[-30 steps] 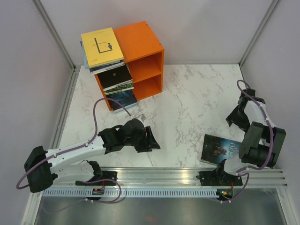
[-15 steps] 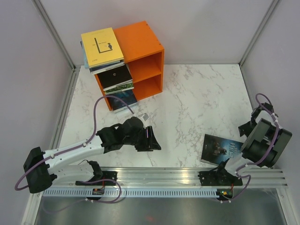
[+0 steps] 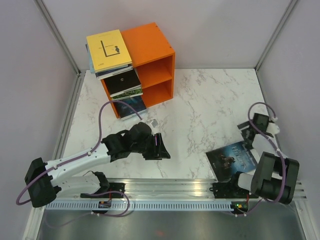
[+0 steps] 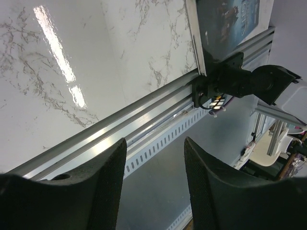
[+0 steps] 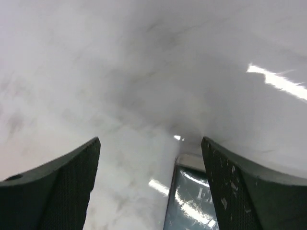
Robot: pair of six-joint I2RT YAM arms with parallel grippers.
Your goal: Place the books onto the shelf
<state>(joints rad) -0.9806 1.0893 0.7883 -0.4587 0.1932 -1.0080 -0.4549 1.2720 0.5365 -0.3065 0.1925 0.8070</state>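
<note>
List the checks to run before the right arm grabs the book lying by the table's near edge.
1. Right gripper open: ok.
2. Book in view between its fingers: ok.
3. Book flat on the table, not held: ok.
4. Left gripper open, empty, apart from the book: ok.
5. Free room in the orange shelf compartments: ok.
6. Fingers low enough to close on the book: cannot tell.

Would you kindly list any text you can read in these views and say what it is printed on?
"L": large black letter on the yellow book.
Small print on the yellow book: too small to read.
Title on the dark book lying on the table: too blurred to read.
</note>
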